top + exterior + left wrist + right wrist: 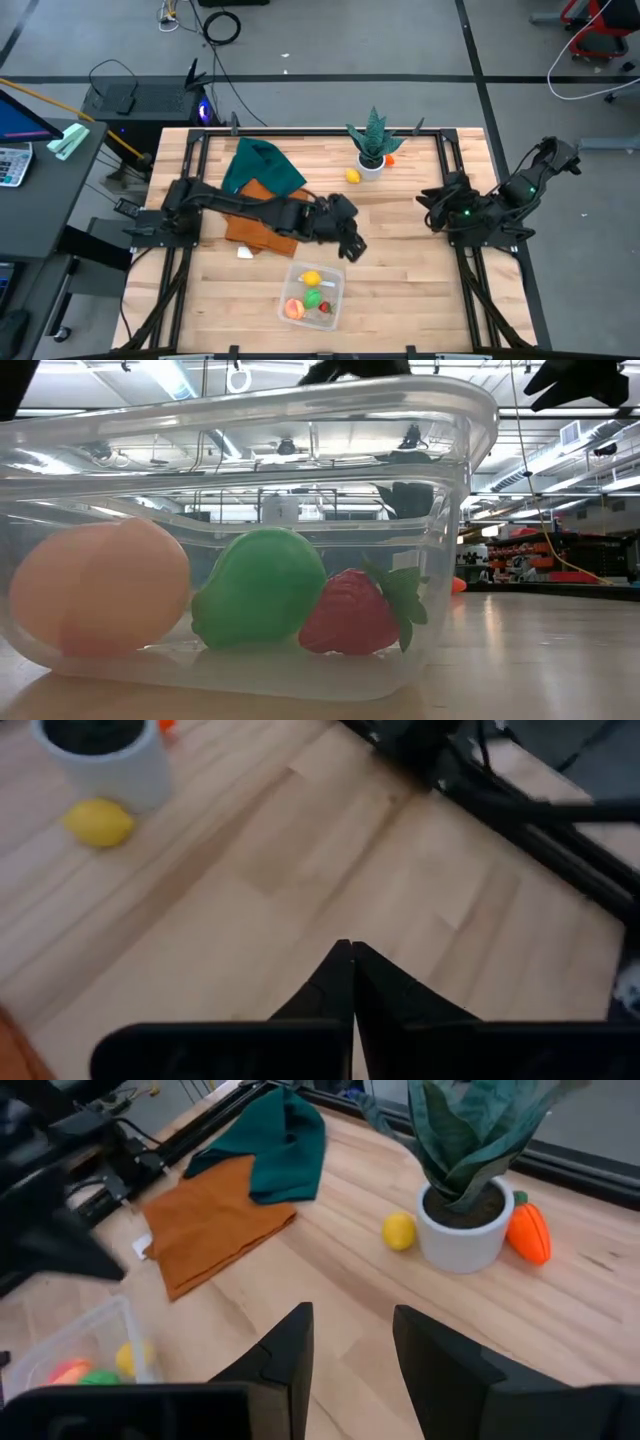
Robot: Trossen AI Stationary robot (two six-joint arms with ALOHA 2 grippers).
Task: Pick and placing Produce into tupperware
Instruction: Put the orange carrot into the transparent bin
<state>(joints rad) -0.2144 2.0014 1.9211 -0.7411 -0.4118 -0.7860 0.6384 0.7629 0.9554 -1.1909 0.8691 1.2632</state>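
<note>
- The tupperware [313, 296] sits at 6 o'clock on the table [420, 280]. It is a clear box with low walls.
- Inside it are a peach-colored fruit [98, 598], a green fruit [258, 602], a red strawberry [352, 615] and a small yellow fruit [311, 279].
- Two toys are not in the box yet. A yellow lemon [353, 176] lies near 12 o'clock, just beside the white pot [462, 1232]. An orange carrot [529, 1231] is tucked against the other side of that pot.
- These toys look small, light and smooth. I think they could roll or slip, so a pinch across the fat middle seems best.
- The left gripper [349, 243] hangs over the middle of the table, just up from the box. Its two fingers are pressed together and hold nothing.
- The right gripper [350, 1342] waits at 3 o'clock, at the table's edge. Its fingers are spread apart and empty.
- The spiky plant [374, 133] leans over the pot. Its leaves could get in the way of a reach for the carrot.
- A green cloth [262, 166] and an orange cloth [262, 222] lie at 10 o'clock, well apart from the lemon.
- A small white scrap [245, 253] lies by the orange cloth.
</note>
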